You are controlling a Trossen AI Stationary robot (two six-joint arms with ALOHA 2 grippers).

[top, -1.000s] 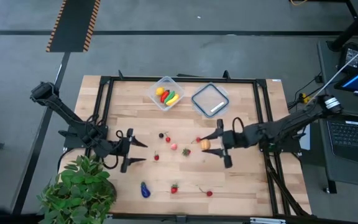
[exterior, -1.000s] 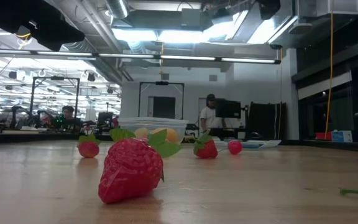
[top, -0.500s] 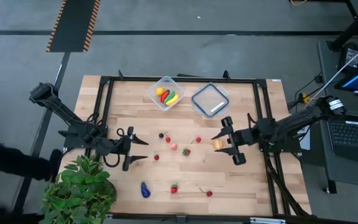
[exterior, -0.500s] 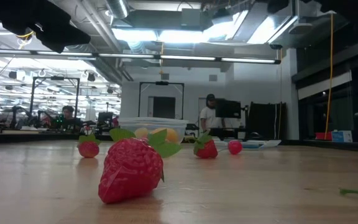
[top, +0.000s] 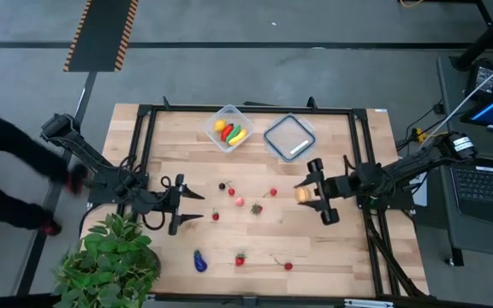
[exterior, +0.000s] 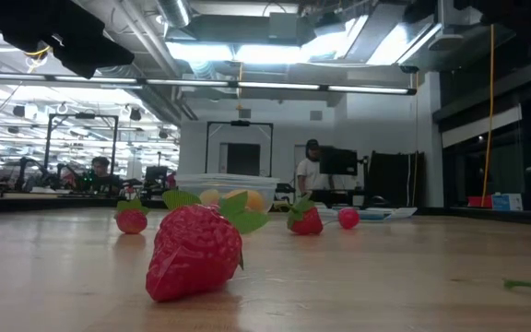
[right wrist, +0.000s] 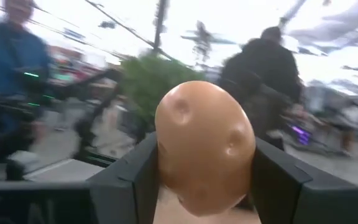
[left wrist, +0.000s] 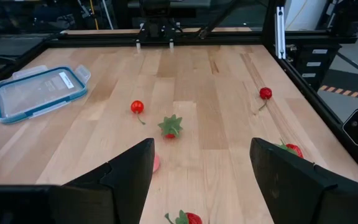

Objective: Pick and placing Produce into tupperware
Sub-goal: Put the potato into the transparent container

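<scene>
The clear tupperware stands at the table's far middle with yellow, red and green produce in it. Loose produce lies on the wood: small red berries, a strawberry, a purple eggplant. My right gripper, right of the middle, is shut on a tan potato. At the left, my left gripper stands open above the table; nothing is between its fingers. My right gripper pinches the potato by two opposite sides between its two fingers. The fingers come from the table's right side and slant upward. The potato is lifted clear of the table and sticks out past the fingertips.
The flat lid with a blue rim lies right of the tupperware. A potted plant stands at the near left corner. A black frame runs around the table. A person moves beside the table's left side.
My right gripper has drawn back toward the table's right edge with the potato and has tipped its fingers upward. The potato stays between the fingers, clear of the table. A person has come into view at the left.
</scene>
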